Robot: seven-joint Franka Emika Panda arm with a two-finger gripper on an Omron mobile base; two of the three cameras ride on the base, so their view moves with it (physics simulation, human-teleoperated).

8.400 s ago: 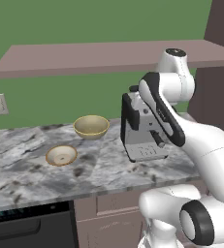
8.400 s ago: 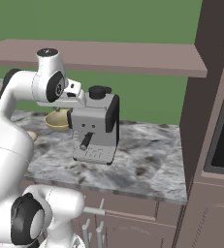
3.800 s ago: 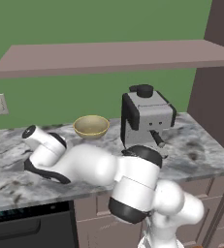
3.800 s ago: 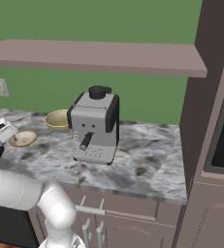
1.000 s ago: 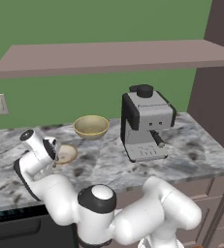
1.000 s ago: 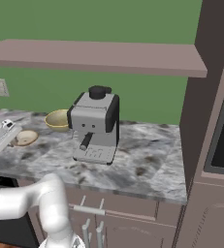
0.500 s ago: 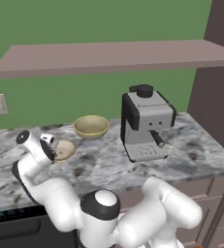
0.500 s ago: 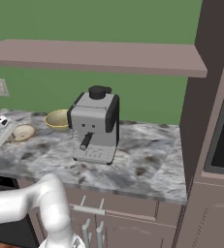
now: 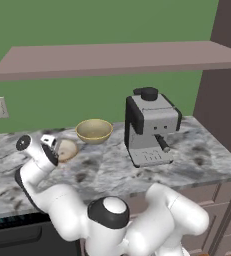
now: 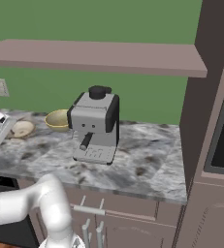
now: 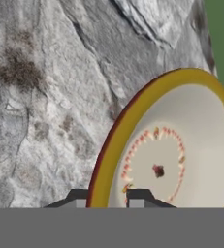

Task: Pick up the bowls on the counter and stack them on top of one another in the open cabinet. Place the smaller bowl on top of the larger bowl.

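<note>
Hand view shows your end effector (image 11: 108, 196) pinched narrowly on the near rim of the smaller bowl (image 11: 174, 155), one finger either side, bowl tilted above the marbled table (image 11: 45, 97). Beyond it, the larger bowl (image 9: 94, 130) sits beside the espresso machine (image 9: 149, 125), under the open cabinet (image 9: 122, 57).

Cream bowl (image 11: 181, 155) w/ orange rim, red-dot ring; grey-veined marble counter (image 11: 45, 97).
</note>
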